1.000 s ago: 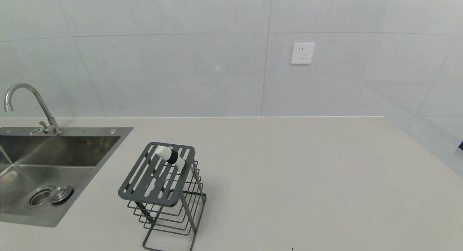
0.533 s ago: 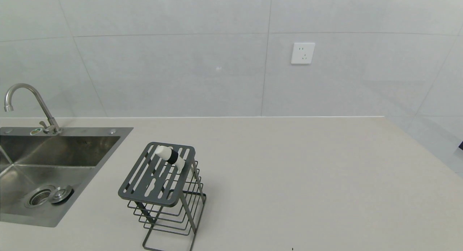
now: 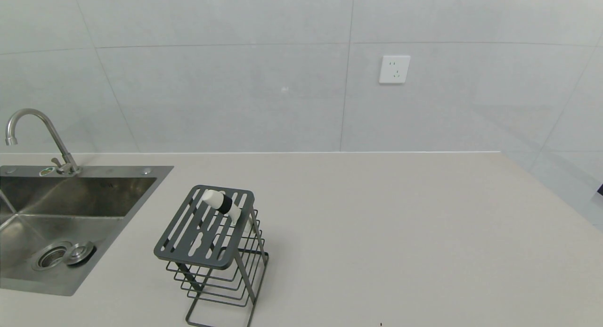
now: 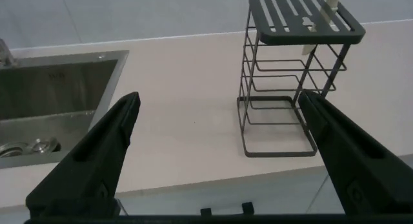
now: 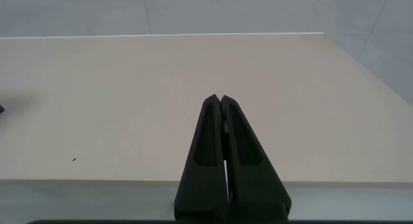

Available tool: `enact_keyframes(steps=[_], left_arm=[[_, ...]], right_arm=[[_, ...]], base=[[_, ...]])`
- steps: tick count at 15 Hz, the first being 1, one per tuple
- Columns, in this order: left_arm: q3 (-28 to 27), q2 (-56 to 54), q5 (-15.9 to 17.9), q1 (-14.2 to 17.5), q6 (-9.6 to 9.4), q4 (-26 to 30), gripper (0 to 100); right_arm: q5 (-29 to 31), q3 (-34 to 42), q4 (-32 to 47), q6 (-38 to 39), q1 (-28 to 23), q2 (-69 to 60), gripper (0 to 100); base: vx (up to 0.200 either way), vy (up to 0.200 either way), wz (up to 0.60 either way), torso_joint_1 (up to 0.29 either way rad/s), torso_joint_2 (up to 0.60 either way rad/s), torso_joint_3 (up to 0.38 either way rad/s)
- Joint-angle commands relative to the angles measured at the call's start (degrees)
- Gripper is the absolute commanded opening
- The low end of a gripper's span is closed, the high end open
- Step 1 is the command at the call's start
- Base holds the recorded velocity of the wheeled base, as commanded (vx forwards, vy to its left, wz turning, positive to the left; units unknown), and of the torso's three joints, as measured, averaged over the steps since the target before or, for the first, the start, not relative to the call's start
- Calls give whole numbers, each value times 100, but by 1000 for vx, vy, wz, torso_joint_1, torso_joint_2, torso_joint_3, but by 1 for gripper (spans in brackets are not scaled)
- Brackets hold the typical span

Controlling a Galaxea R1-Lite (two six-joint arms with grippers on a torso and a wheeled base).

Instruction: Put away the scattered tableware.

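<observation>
Nothing is shifting since the earlier head pictures: the dark wire rack [image 3: 212,251] is staying at about 7 o'clock on the counter [image 3: 400,232], and the white utensil [image 3: 220,202] with a black band is staying slotted into the far corner of its top plate, handle leaning toward 11 o'clock. The sink [image 3: 85,195] is lying at the rack's 9 o'clock, with the faucet [image 3: 59,145] behind it.

The left gripper [image 4: 219,101] is hanging with its fingers [image 4: 97,153] spread wide, touching nothing. The right gripper [image 5: 221,101] is pressing its fingers together, nothing between them, above bare counter.

From the side, the left wrist view is giving the rack [image 4: 293,75], wire tiers and base frame, plus the counter's front edge. The head view is giving the slotted plate from above and a wall socket [image 3: 395,69] at 1 o'clock.
</observation>
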State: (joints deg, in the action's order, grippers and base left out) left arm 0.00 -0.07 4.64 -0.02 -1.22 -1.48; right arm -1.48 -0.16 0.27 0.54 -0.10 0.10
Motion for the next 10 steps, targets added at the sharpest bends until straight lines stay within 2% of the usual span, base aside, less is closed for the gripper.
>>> enact_keyframes(steps=[1, 3, 10], left_arm=[[0, 7, -341, -6, 96, 156, 100], [0, 7, -289, 2, 60, 148, 100], [0, 7, -289, 2, 113, 148, 100]], right_arm=[[-2, -2, 0, -1, 1, 8, 0], [-2, -2, 0, 8, 1, 8, 0], [16, -2, 0, 8, 1, 8, 0]], base=[[0, 0, 0, 0, 0, 0], [0, 0, 0, 0, 0, 0], [0, 0, 0, 0, 0, 0]])
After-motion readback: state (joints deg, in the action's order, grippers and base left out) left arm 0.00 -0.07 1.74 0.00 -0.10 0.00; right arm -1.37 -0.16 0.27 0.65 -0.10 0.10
